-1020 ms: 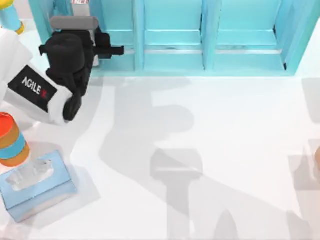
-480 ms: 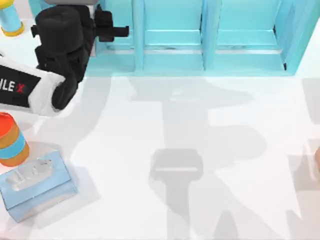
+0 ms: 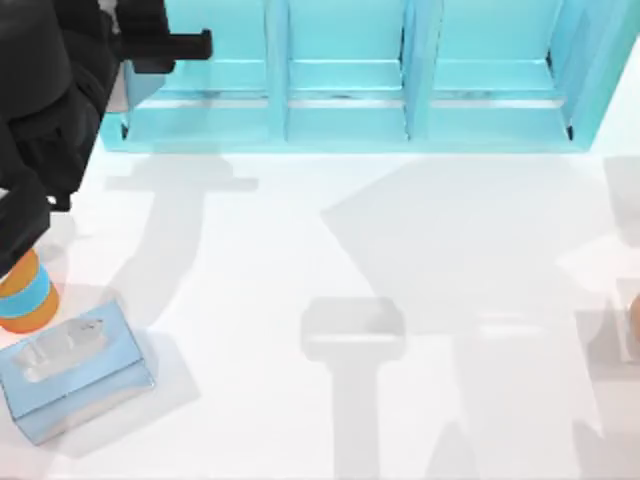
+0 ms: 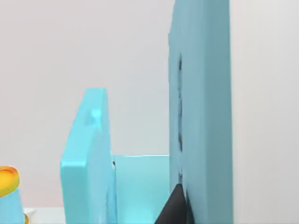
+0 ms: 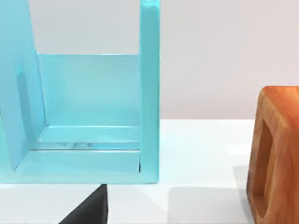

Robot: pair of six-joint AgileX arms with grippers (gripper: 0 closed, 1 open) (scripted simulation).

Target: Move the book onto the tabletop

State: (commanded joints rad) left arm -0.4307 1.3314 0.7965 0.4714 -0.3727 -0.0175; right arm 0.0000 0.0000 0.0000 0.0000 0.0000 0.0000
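Note:
The book is upright at my left gripper. The tabletop [image 3: 400, 250] is a broad white surface in front of the turquoise shelf unit [image 3: 350, 100]. My left arm is the black mass at the top view's far left. My left gripper [image 3: 160, 45] reaches over the shelf's left end. In the left wrist view a black tip of the left gripper [image 4: 176, 207] sits against the upright book. A black part of my right gripper [image 5: 88, 210] shows in front of the shelf's end compartment [image 5: 88, 116].
A light-blue tissue box [image 3: 70, 365] lies at the front left, with an orange and blue striped cup [image 3: 25, 295] just behind it. A wooden block [image 5: 275, 154] stands at the table's right edge [image 3: 634, 315]. A blue, yellow-topped object [image 4: 7, 191] stands beside the shelf.
My left arm has swung left and toward the far edge, from over the table in front of the shelf to the top view's far-left corner. Its shadow has shifted across the table.

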